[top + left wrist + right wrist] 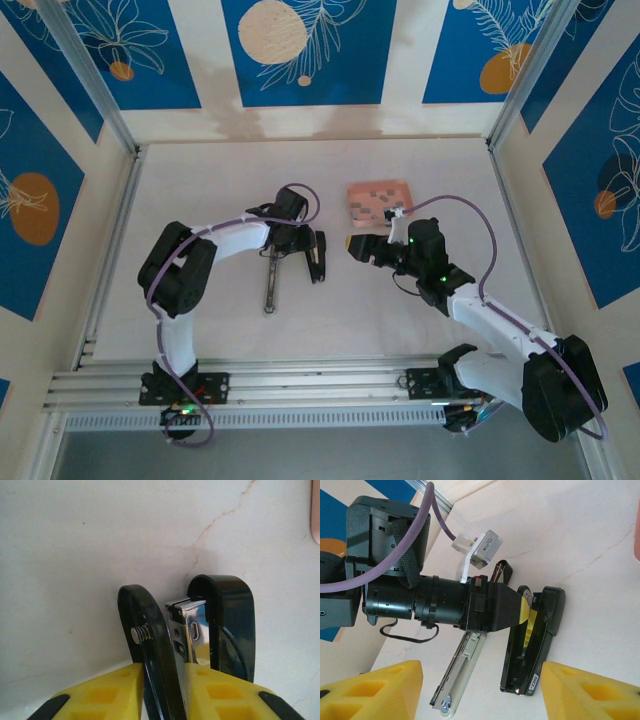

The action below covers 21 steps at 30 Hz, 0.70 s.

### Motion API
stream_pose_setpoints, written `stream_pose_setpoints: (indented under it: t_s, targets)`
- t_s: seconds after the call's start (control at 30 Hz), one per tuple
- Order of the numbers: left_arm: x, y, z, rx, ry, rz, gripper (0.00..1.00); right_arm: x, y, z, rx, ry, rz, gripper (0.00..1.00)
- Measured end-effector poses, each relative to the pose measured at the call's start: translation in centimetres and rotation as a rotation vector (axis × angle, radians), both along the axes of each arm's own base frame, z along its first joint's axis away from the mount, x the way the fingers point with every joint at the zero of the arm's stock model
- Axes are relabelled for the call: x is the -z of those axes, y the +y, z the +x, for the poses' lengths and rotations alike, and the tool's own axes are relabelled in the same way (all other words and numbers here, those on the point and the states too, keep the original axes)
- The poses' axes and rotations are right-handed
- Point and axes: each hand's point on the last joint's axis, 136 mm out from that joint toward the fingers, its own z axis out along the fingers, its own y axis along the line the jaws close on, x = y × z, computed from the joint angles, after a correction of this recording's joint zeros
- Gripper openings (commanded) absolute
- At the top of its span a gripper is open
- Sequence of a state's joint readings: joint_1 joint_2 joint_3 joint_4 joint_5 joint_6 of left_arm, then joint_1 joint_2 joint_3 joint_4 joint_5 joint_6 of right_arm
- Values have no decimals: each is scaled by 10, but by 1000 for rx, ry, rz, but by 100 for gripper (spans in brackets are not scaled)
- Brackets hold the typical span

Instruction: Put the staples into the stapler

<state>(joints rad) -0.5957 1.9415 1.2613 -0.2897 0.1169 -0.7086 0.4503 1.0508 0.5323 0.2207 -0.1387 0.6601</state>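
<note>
The left tool [167, 694] is closed on the stapler [535, 640], its yellow pads [100, 697] pressing just one black arm of it between them. The stapler lies hinged open on the table [200, 190]. Its black half is just beside the tool, and the magazine rail [270, 285] runs out toward the near edge, its long axis roughly near-to-far with a slight tilt.

The right tool [360, 248] is partly open and carries nothing; in its wrist view the two yellow fingers [375, 690] stand far apart on either side of the stapler. It points across the table at the stapler and the left tool, close to them but not touching.

The staples [375, 200] lie in the salmon-pink tray [400, 188], on the far side of the right tool and just beside it, off to the flank of its pointing direction, not ahead of it. The tray's long side runs left to right. The grey patches are too small in the top view to say which way the strips themselves lie.

The right arm is plainly the nearer one, and the left is occupied bracing the stapler. The right arm reaches inward with its elbow bent, forearm angled toward the centre. The left arm folds out from its base and turns in toward the middle. By my reading, the next move calls for the right tool to swing away from the stapler and over the tray.
</note>
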Motion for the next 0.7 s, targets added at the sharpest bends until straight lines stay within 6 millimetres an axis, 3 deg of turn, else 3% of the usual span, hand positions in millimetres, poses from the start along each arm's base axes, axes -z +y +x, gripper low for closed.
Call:
stream_pose_setpoints:
  t_s: [0.4, 0.7]
  targets:
    - [-3, -8, -3, -4, -31, -34, 4, -9, 0, -4, -8, -37, 18, 64]
    - [-6, 8, -21, -30, -46, -38, 0, -12, -1, -5, -7, -42, 20, 64]
